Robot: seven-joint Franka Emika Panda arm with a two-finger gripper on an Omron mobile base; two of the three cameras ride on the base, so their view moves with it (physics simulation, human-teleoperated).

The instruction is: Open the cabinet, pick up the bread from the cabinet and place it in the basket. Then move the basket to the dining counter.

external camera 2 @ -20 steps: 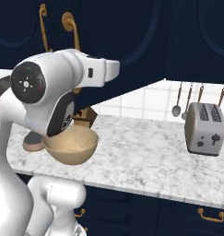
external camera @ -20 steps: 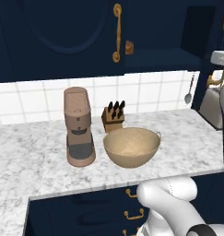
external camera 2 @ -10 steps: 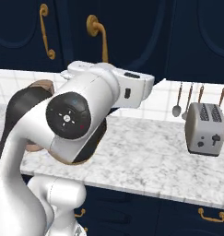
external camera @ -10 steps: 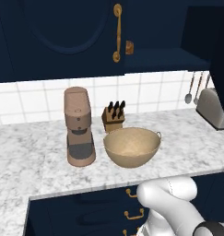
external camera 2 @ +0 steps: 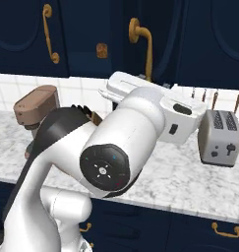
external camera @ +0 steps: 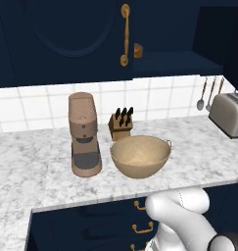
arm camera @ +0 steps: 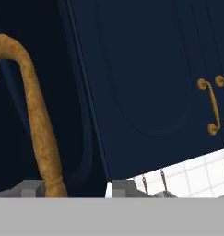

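My end effector [arm camera: 74, 188] sits at the bottom edge of the hand view with its two grey tips apart, and the curved brass handle [arm camera: 37, 124] of the cabinet [arm camera: 145, 69] runs down between them — the handle's lower end stands close against the left tip, though I cannot tell whether either tip touches it. The cabinet is dark navy, with an arched panel pressed into each door; in the hand view the edge of one door crosses the frame on a slant, with darker space to its left. At the right edge of that view a further pair of brass handles [arm camera: 210, 108] hangs on another navy door. In the right base view my white arm fills the centre, and the brass handle rises above it at upper centre. In the left base view the basket [external camera: 140, 156] stands at centre on the marbled counter [external camera: 37, 166] — a wide tan bowl with a speckled woven look and small rim handles, its inside bare. Just left of it is a brown coffee machine [external camera: 84, 134], behind it a knife block [external camera: 121, 125], and at the right edge a silver toaster [external camera: 229, 113]. A small brown thing [external camera: 137, 50], perhaps the bread, shows beside the door edge at upper centre.
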